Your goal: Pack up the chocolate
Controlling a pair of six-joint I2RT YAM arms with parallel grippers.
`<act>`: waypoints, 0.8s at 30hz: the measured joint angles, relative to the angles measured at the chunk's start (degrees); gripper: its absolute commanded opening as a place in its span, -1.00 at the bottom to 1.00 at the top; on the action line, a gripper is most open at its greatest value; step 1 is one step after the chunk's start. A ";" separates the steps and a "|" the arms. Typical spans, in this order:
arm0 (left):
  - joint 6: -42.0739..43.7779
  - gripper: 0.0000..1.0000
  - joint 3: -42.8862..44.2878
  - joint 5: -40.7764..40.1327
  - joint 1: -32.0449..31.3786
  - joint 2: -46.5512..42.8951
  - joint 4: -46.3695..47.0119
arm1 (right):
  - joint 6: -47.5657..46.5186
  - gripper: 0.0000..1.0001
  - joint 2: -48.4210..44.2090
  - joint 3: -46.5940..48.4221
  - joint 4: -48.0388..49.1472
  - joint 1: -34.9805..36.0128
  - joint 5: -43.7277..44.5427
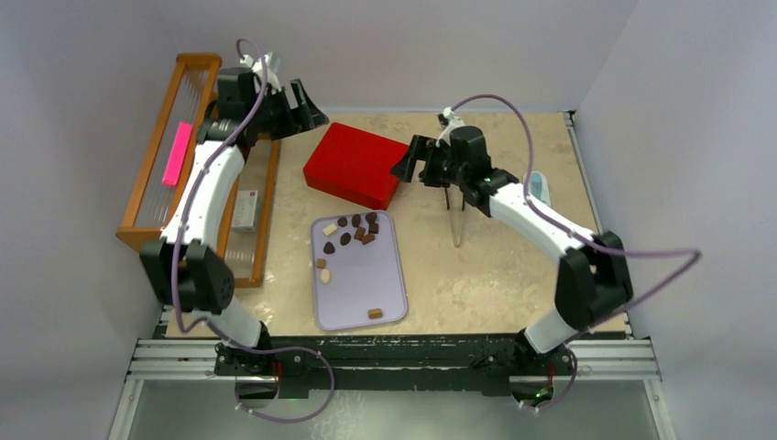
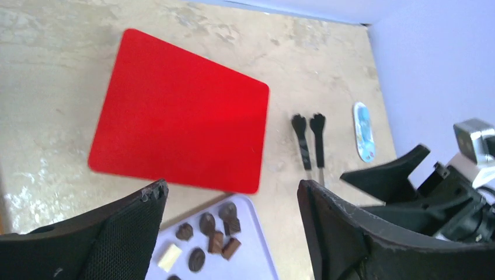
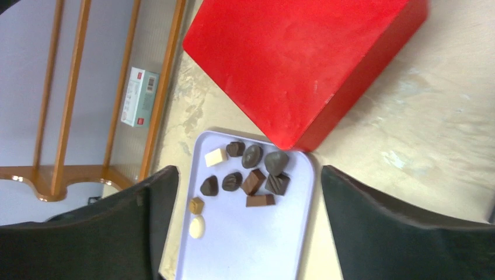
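Gaping wide and holding nothing, the left pincer hovers above the far-left part of the beige stone-patterned tabletop, just beside the far end of a long wooden slatted rack. The right pincer is likewise released and empty, held in the air just off the right end of a flat red rectangular box. Under that arm a pair of slim black tongs lies on the tabletop. The chocolate, small dark brown, light brown and cream pieces, sits loose on a lavender tray with rounded corners, which lies on the near side of the box and close to it. Most pieces are bunched at the tray's far end. A few lie along its left edge, and one light brown piece lies alone near its near-right corner.
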 measured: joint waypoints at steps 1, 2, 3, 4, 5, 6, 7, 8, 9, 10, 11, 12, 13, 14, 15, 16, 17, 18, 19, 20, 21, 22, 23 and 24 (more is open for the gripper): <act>-0.02 0.67 -2.56 0.79 0.00 -3.08 0.70 | -0.98 0.98 -2.86 -1.40 -0.87 0.00 1.05; -0.02 0.69 -5.07 1.49 -0.02 -5.95 1.46 | -2.01 0.98 -5.62 -2.69 -1.92 0.00 2.21; -0.02 0.70 -7.37 2.29 -0.04 -8.55 2.03 | -3.08 0.98 -8.35 -3.93 -3.26 0.02 3.63; -0.04 0.71 -9.49 3.10 -0.04 -10.78 2.67 | -4.11 0.98 -10.99 -5.11 -4.55 0.02 4.85; -0.07 0.73 -11.63 4.07 -0.07 -12.90 3.28 | -5.25 0.98 -13.70 -6.34 -6.08 0.02 5.92; -0.20 0.74 -13.84 5.11 -0.07 -14.91 3.93 | -6.01 0.97 -15.93 -7.21 -7.39 0.00 6.56; -0.57 0.75 -16.06 6.21 -0.07 -16.90 4.61 | -7.06 0.98 -18.60 -8.15 -9.01 0.02 7.80; -0.72 0.76 -18.03 6.97 -0.09 -18.58 5.35 | -8.15 0.98 -21.38 -8.96 -10.80 0.00 8.61; -1.07 0.76 -20.79 8.02 -0.11 -20.87 6.27 | -9.07 0.98 -24.28 -9.79 -12.20 0.00 9.38; -1.31 0.78 -23.41 9.16 -0.13 -23.23 6.78 | -9.79 0.98 -27.32 -10.71 -13.22 0.00 10.19; -1.62 0.81 -25.97 10.25 -0.15 -25.70 7.48 | -10.27 0.98 -29.81 -11.61 -13.86 0.00 10.84; -1.86 0.85 -27.82 11.21 -0.17 -27.69 7.93 | -10.69 0.98 -32.89 -12.90 -14.23 0.00 11.41; -2.23 0.88 -30.38 12.26 -0.22 -30.32 9.29 | -10.86 0.98 -35.98 -14.25 -14.67 0.00 12.04; -2.67 0.90 -32.92 13.22 -0.31 -33.09 10.47 | -10.91 0.98 -38.93 -15.69 -14.88 0.00 12.17; -3.19 0.92 -35.30 14.10 -0.42 -35.93 11.69 | -10.86 0.98 -41.05 -16.83 -15.13 0.00 12.35; -3.74 0.92 -37.57 14.86 -0.50 -38.66 13.05 | -10.71 0.98 -43.45 -18.10 -15.50 0.00 12.48; -4.13 0.93 -39.65 15.52 -0.55 -41.18 14.12 | -10.62 0.98 -45.40 -19.15 -16.06 0.00 12.59; -4.31 0.93 -41.18 15.98 -0.55 -43.15 14.86 | -10.51 0.98 -46.95 -19.98 -16.76 0.00 12.81; -4.42 0.93 -42.86 16.37 -0.55 -45.24 15.63 | -10.38 0.98 -48.19 -20.59 -17.40 0.00 13.29; -4.55 0.94 -44.33 16.83 -0.55 -47.01 16.33 | -10.23 0.98 -49.00 -20.90 -17.92 0.00 13.55; -4.52 0.95 -45.57 17.20 -0.55 -48.46 16.81 | -10.12 0.98 -49.75 -21.11 -18.69 0.02 13.68; -4.52 0.96 -46.51 17.35 -0.55 -49.48 17.11 | -9.94 0.98 -50.42 -21.40 -19.21 0.00 13.77; -4.50 0.96 -47.76 17.59 -0.55 -50.69 17.62 | -9.70 0.98 -51.04 -21.77 -19.52 0.00 13.77; -4.48 0.96 -48.98 17.79 -0.57 -51.78 18.03 | -9.53 0.98 -51.47 -22.12 -19.71 0.00 13.77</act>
